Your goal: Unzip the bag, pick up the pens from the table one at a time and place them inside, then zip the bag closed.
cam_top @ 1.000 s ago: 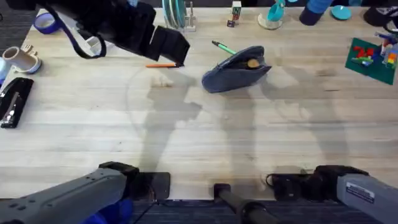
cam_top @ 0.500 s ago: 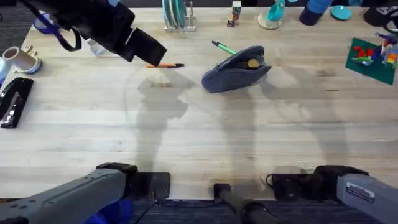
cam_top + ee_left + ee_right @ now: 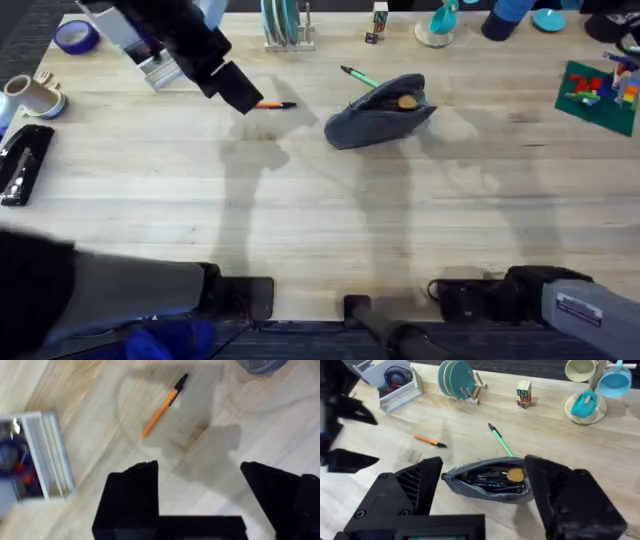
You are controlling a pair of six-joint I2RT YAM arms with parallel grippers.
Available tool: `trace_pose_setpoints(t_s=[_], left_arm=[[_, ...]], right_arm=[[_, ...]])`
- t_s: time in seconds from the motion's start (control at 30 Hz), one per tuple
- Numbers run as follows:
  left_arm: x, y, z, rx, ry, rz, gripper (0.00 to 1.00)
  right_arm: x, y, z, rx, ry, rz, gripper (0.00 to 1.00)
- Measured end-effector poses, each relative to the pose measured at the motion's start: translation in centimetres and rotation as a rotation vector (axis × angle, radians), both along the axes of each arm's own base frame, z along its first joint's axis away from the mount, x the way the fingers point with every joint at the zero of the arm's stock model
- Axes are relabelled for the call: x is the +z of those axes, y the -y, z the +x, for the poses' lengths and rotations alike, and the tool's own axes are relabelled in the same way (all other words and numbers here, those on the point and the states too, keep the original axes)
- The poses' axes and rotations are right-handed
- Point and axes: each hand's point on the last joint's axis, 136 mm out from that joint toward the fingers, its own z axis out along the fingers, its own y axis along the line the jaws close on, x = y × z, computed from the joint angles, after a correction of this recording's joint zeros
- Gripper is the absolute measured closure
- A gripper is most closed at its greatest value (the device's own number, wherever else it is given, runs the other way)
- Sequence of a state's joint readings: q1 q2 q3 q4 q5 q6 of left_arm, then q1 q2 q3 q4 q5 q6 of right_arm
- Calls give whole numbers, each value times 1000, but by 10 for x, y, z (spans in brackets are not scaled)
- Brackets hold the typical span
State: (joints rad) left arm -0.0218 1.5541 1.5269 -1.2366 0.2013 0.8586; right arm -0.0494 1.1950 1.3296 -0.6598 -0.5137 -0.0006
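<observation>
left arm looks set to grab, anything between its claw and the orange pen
Nothing visible. The left claw is open above bare table, with the orange pen lying clear just ahead.

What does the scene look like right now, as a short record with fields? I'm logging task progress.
bag: unzipped, mouth open, items inside
orange pen: lying on the table, not held
green pen: on the table just behind the bag
left gripper: open, above the table near the orange pen
right gripper: open, facing the bag
pens left to place: two
</observation>
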Motion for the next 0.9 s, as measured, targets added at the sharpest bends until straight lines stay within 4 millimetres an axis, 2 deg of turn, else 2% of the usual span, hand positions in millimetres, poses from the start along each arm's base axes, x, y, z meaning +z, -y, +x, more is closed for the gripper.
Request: trace_pose_setpoints(t_s=[0.23,0.47,0.57,0.9], left_arm=[[-50,2,28,-191,-48,33,15],[-95,-1,50,-285,-82,52,3],[-109,-1,57,-326,-79,60,4],[-143,-1,63,-423,-110,72,18]], right_arm=[[0,0,0,0,0,0,5],[-3,0,-2,0,-15,1,5],[-4,0,-3,0,-22,1,5],[-5,0,-4,0,-29,1,5]])
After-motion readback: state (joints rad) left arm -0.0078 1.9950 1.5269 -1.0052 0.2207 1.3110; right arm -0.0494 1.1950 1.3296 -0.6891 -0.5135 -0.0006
